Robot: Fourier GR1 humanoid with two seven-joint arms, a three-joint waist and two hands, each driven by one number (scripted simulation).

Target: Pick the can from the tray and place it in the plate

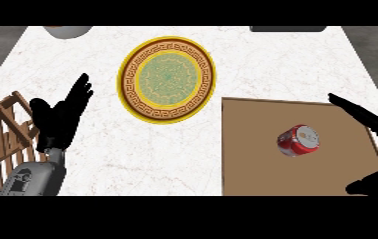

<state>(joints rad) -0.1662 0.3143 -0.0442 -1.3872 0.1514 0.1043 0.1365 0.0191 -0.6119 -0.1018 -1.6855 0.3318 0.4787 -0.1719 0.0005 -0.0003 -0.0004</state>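
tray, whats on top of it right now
Only the red can sits on the brown tray, right of its middle. The right hand reaches over the tray's right edge, fingers straight, hiding that edge; nothing else shows.

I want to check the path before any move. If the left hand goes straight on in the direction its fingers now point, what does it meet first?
The left hand points up and slightly right over bare counter. Its line seems to pass just left of the plate, perhaps grazing its rim; height is unclear. Otherwise the way looks free.
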